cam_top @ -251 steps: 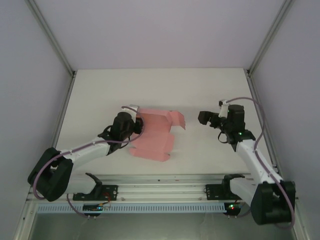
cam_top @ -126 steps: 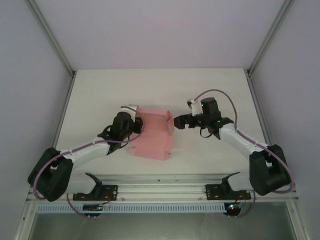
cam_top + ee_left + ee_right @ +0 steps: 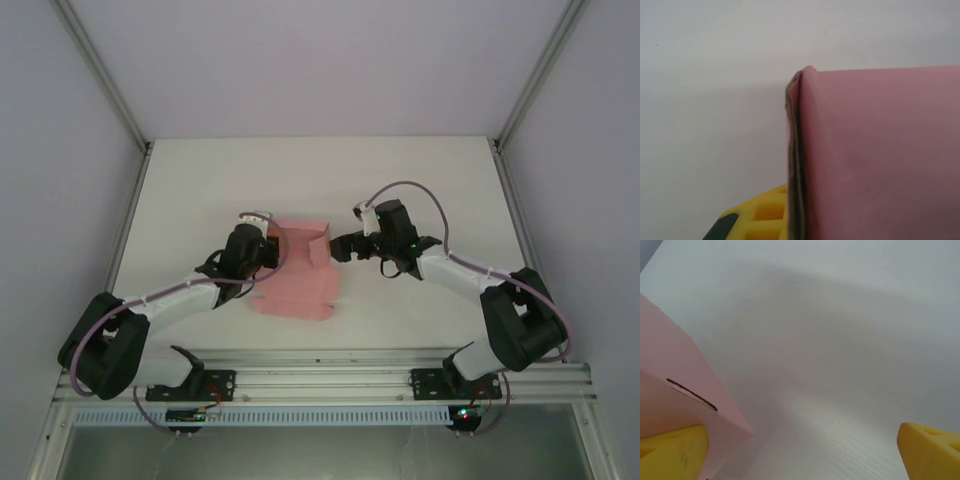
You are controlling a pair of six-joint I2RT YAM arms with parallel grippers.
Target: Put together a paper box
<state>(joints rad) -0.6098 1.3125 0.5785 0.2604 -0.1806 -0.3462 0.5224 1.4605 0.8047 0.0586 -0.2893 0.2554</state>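
We are seeing the pink paper box (image 3: 298, 275) lying partly folded on the white table (image 3: 430, 180), a little left of centre. Its near part is resting flat on the surface and its far right panel is standing up.

The left gripper (image 3: 270, 248) is clenching on the box's far left edge. In the left wrist view a yellow finger pad (image 3: 757, 217) is pressing against the doubled, dark-edged fold of the pink card.

The right gripper (image 3: 338, 247) is reaching in from the right with its jaws spread wide, grasping nothing. Its tips are sitting just beside the raised panel, and we cannot tell whether they are touching it. In the right wrist view its yellow fingertips (image 3: 672, 450) are showing at the bottom corners. A pink corner of the box is rising just above the left one and carrying a short dark slit (image 3: 692, 394).

The tabletop is looking matt and plain, with soft shadows falling under the arms. Pale lilac-grey walls (image 3: 60, 150) are closing it in on the left, right and far sides, with grey metal posts (image 3: 105, 75) running along the corners. An aluminium rail (image 3: 320, 375) is running along the near edge and carrying both arm bases. Purple cables (image 3: 410, 188) are looping along the arms, and a green light (image 3: 413, 243) is glowing on the right wrist.
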